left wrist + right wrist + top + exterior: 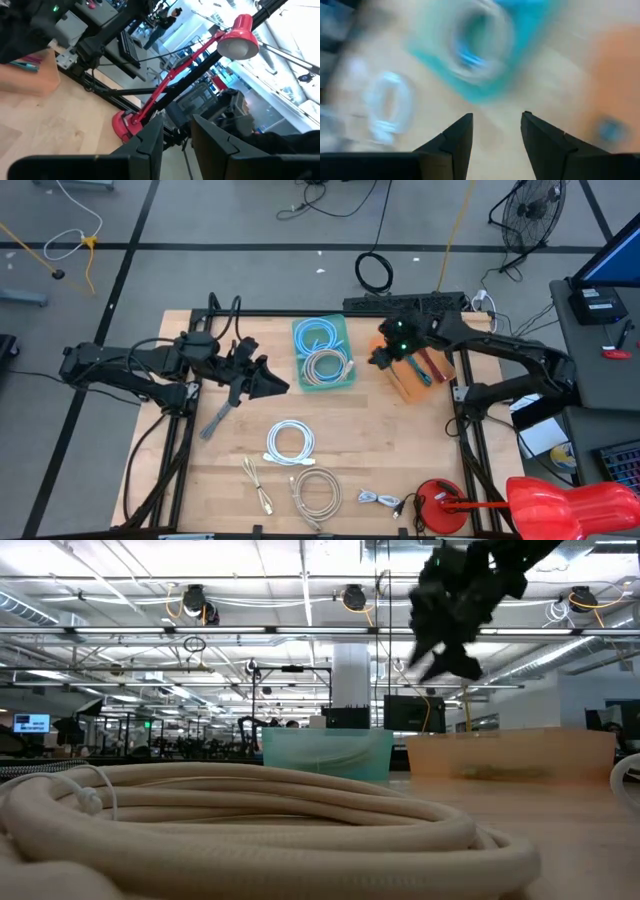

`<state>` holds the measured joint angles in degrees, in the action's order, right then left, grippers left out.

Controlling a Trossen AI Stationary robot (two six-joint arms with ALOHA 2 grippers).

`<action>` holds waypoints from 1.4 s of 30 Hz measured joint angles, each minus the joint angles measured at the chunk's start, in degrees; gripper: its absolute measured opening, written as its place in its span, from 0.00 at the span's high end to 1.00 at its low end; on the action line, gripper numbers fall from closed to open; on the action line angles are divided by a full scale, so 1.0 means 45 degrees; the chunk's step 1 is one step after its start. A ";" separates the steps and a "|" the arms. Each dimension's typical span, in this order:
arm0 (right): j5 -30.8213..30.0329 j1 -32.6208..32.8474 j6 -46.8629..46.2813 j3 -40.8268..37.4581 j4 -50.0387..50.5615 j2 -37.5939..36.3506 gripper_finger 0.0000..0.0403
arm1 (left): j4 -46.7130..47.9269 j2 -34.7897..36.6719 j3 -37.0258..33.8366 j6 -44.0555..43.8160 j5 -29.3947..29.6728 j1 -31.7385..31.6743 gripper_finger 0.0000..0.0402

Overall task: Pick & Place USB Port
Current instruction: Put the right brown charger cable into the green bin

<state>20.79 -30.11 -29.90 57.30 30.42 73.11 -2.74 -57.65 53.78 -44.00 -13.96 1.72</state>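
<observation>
Several coiled USB cables lie flat on the wooden table: a white one [290,442], a beige one [317,490] that fills the foreground of the low view [250,820], a thin yellowish one [258,485] and a small white one [378,500]. The teal bin [340,330] holds a blue coil and a beige coil. The orange bin [405,385] holds more cables. My right gripper [378,358] [497,117] hangs open and empty, high between the two bins [440,665]. My left gripper [270,383] [177,127] is open and empty, left of the teal bin.
A red desk lamp [440,505] stands at the table's near right corner [235,40]. A grey bundled cable [218,420] lies near the left arm. A black power strip [400,302] sits along the far edge. Bare wood lies between the bins and the loose cables.
</observation>
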 joint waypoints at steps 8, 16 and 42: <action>0.0407 0.2734 -0.3128 -0.0010 -0.6347 -0.0116 0.61 | 0.0663 0.0000 0.0000 0.0003 -0.0330 -0.0006 0.75; -0.0387 0.5168 -0.4159 -0.0011 -0.9145 0.0014 0.61 | 0.1777 0.0001 0.0000 0.0034 -0.0612 -0.0006 0.75; -0.1271 0.8565 -0.3924 -0.0019 -0.6395 0.0038 0.61 | 0.8208 -0.0639 0.0005 0.1842 0.0665 0.1837 0.75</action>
<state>15.07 8.44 -47.56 57.21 1.64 73.28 34.20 -60.53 53.80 -35.71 -10.97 9.98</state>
